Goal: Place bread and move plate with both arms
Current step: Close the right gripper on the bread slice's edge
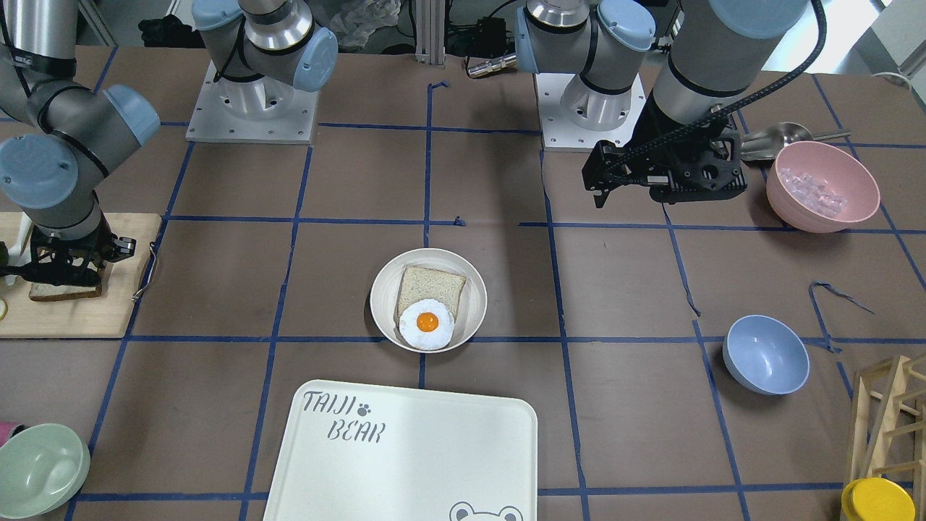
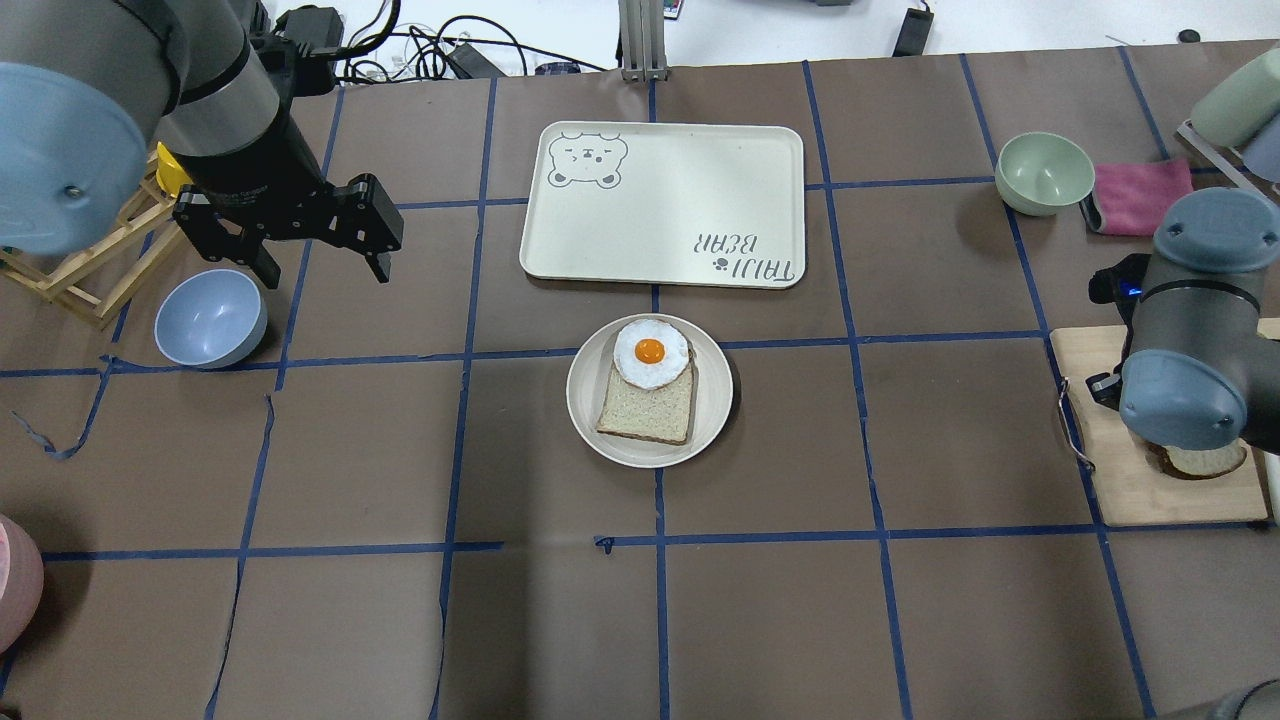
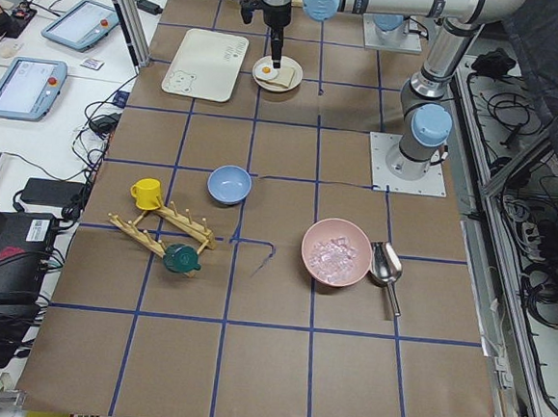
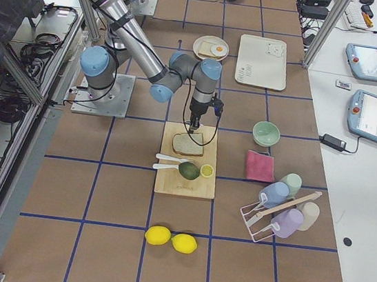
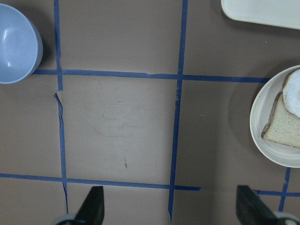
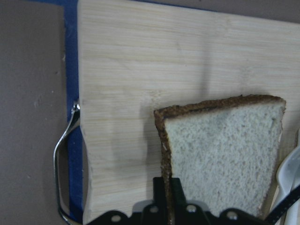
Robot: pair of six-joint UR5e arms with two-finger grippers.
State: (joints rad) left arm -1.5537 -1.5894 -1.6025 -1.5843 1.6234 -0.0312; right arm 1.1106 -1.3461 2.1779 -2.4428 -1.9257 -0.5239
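Note:
The bread (image 6: 220, 154), a dark-crusted slice, lies on a wooden cutting board (image 6: 140, 70) at the table's right end. It also shows in the front view (image 1: 65, 291) and the right side view (image 4: 188, 144). My right gripper (image 6: 168, 187) is down on it, shut on its crust edge. The cream plate (image 2: 715, 400) sits mid-table and holds a paler slice (image 2: 648, 405) with a fried egg (image 2: 650, 352) on top. My left gripper (image 2: 325, 265) hangs open and empty above the table, left of the plate (image 5: 262, 136).
The "TAIJI BEAR" tray (image 2: 665, 205) lies just beyond the plate. A blue bowl (image 2: 210, 318) sits beside my left gripper. A pink bowl of ice (image 1: 822, 184) and a wooden rack (image 1: 890, 420) are further left. A green bowl (image 2: 1043, 172) stands at the far right.

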